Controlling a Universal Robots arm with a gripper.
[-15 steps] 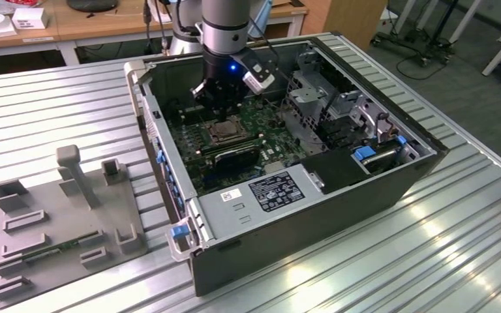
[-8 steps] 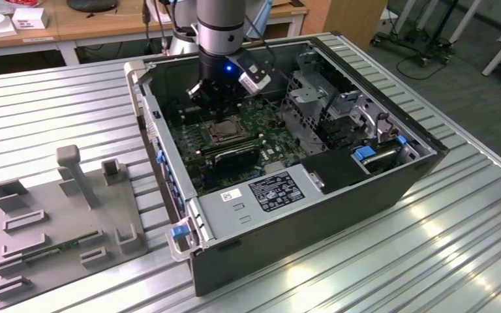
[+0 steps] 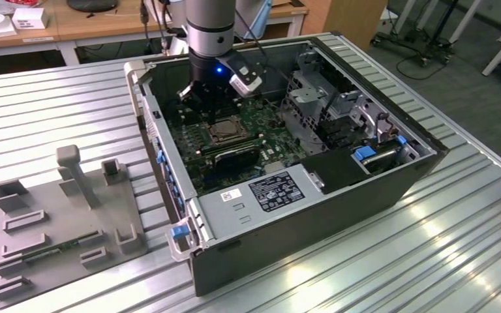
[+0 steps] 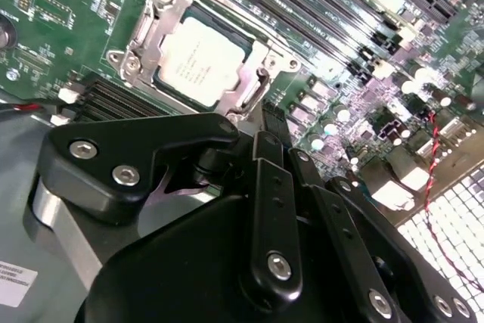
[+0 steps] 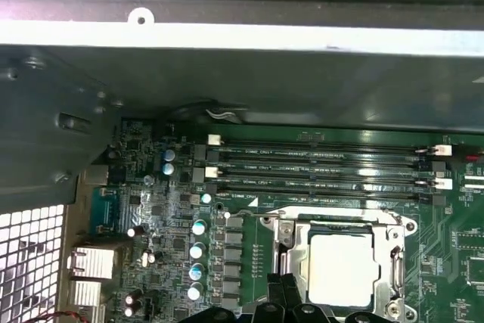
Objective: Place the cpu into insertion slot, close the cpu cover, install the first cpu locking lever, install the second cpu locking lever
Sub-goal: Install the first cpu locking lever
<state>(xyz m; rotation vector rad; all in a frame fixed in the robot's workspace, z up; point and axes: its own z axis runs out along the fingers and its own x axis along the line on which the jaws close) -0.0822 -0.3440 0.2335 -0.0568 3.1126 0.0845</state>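
Observation:
The cpu (image 4: 198, 62) lies flat in the insertion slot (image 4: 144, 32), its tan-silver top showing through the window of the cpu cover (image 4: 243, 73). The cover lies down flat around the chip. In the first wrist view the cpu (image 5: 340, 266) and the cover's frame (image 5: 299, 243) sit just beyond my fingertips. Thin metal lever rods (image 5: 394, 259) run along the socket's sides. My gripper (image 4: 266, 115) hangs just above the socket's edge inside the computer case (image 3: 425, 163), its black fingers (image 5: 277, 287) pressed together with nothing between them. In the exterior view the gripper (image 3: 200, 107) is right behind the socket (image 3: 222, 130).
Long black memory slots (image 5: 325, 168) run beside the socket. Case walls (image 5: 227, 35) rise close around the board, with a drive cage (image 3: 320, 98) and a labelled box (image 3: 276, 189) inside. A grey fixture block (image 3: 68, 215) stands on the ribbed metal table at the exterior view's left.

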